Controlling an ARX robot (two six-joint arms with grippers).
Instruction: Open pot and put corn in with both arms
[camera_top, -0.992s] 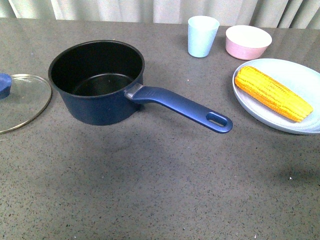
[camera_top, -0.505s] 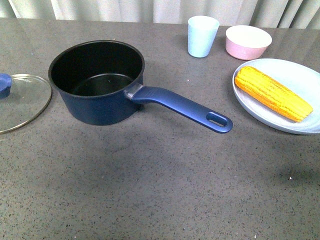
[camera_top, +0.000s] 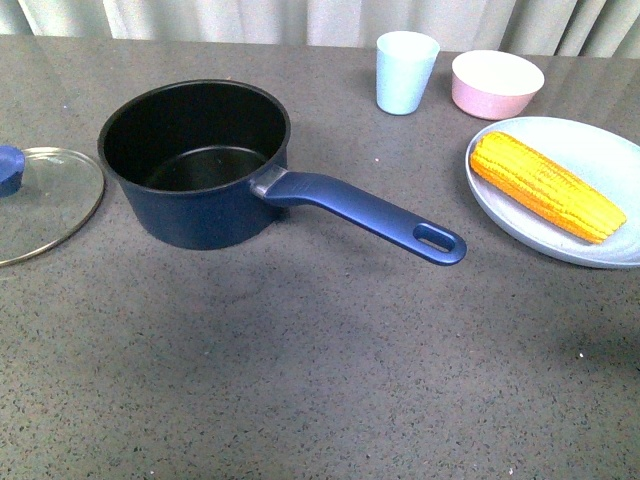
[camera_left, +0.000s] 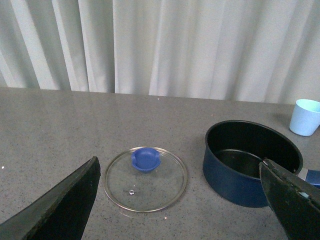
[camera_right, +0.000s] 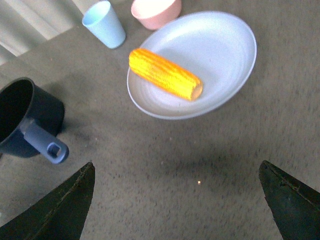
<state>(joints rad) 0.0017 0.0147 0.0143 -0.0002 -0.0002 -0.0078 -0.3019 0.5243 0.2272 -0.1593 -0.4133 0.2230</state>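
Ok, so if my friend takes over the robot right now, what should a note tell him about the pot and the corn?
Left end effector: open, holding nothing, above the table near the glass lid.
Right end effector: open, holding nothing, above the table, short of the pale plate.
Pot: upright, uncovered, nothing inside. The glass lid lies flat on the table to its left, apart from it.
Corn: lying on the pale plate, to the pot's right.
Done: the pot is open.
Left: grasp the corn and put it in the pot.
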